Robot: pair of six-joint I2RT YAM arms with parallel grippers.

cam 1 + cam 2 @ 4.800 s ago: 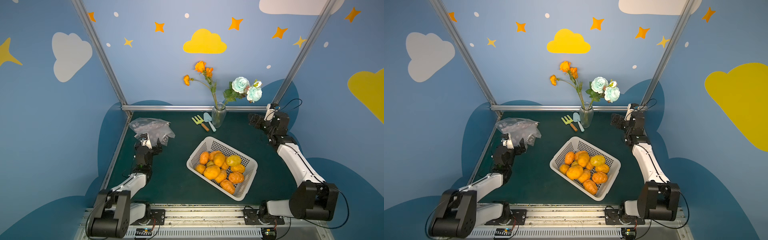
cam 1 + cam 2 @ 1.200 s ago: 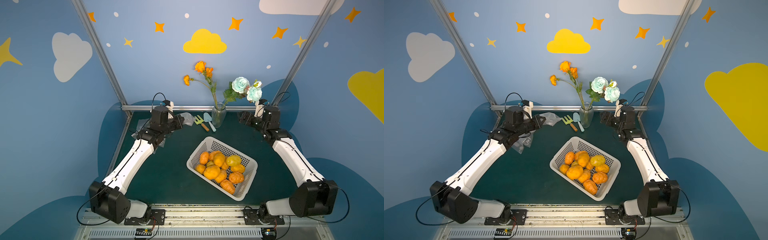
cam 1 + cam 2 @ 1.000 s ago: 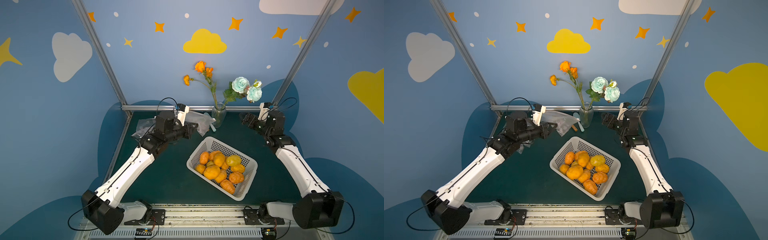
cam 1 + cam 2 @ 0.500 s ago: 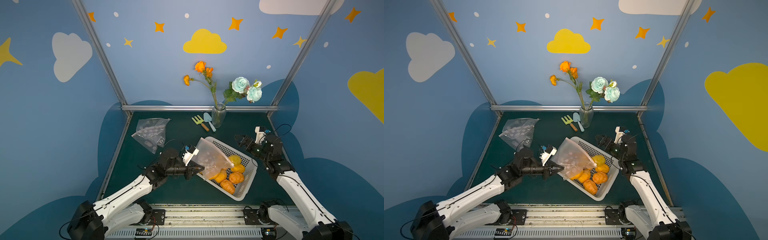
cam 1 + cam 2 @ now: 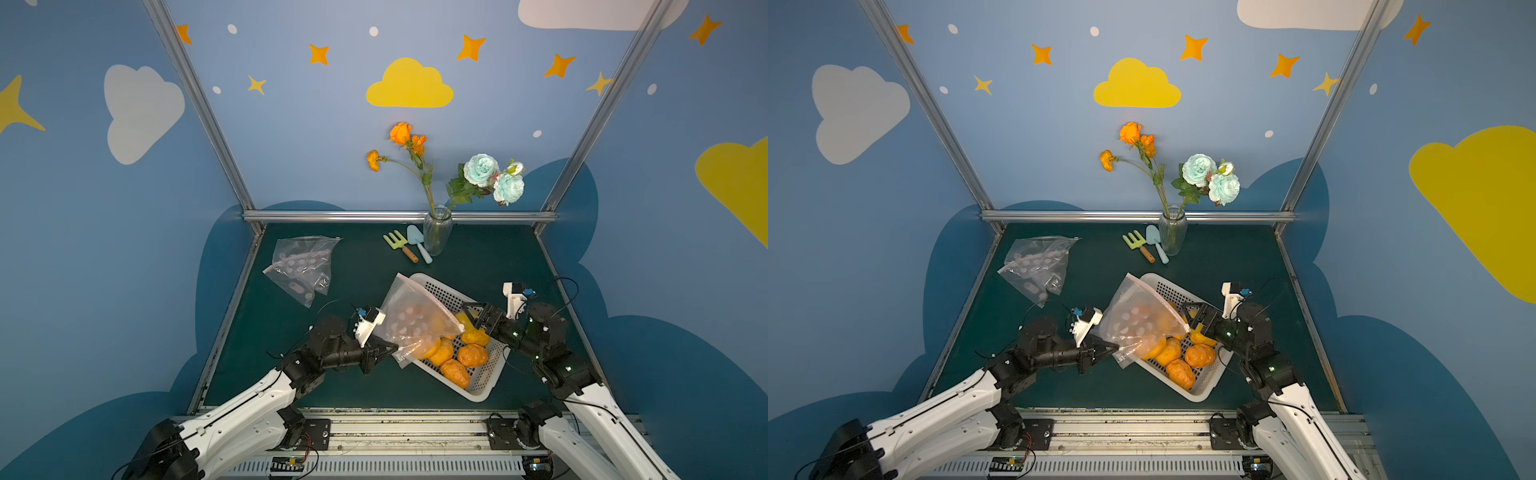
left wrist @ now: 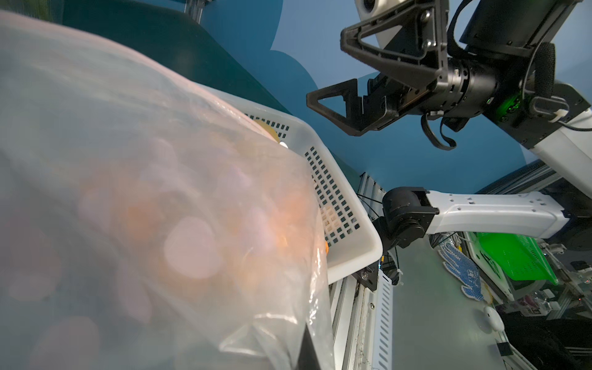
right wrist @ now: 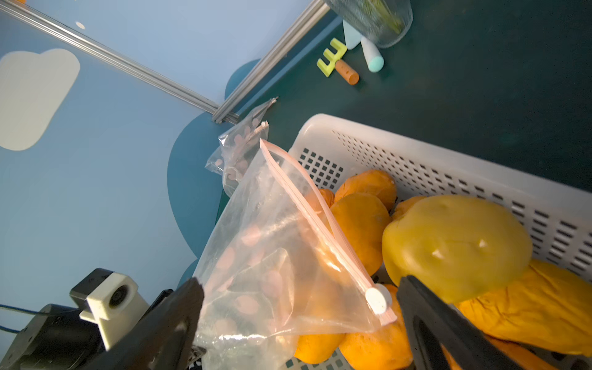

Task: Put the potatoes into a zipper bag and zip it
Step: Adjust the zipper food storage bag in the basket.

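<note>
Several orange and yellow potatoes (image 5: 471, 355) (image 5: 1200, 355) (image 7: 455, 243) lie in a white perforated basket (image 5: 478, 395) (image 5: 1196, 392) (image 7: 416, 144). A clear zipper bag (image 5: 415, 320) (image 5: 1138, 320) (image 6: 160, 192) (image 7: 272, 250) with pink dots hangs tilted over the basket's left end. My left gripper (image 5: 388, 347) (image 5: 1115, 345) is shut on the bag's lower edge. The pink zip strip faces right, its white slider (image 7: 378, 301) at the near end. My right gripper (image 5: 467, 316) (image 5: 1190, 318) (image 6: 325, 65) (image 7: 299, 283) stands open over the basket, its jaws either side of the bag's slider corner, not touching it.
A second clear dotted bag (image 5: 303, 270) (image 5: 1038, 266) lies at the back left. A glass vase (image 5: 436, 230) with flowers stands at the back, with a toy fork (image 5: 401, 245) and a trowel (image 5: 417, 245) beside it. Metal frame rails border the green mat.
Over the last second my left arm carried the bag from the back to above the basket's left end. My right arm came forward and down, facing the bag. My right gripper has moved in over the basket in the last half second.
</note>
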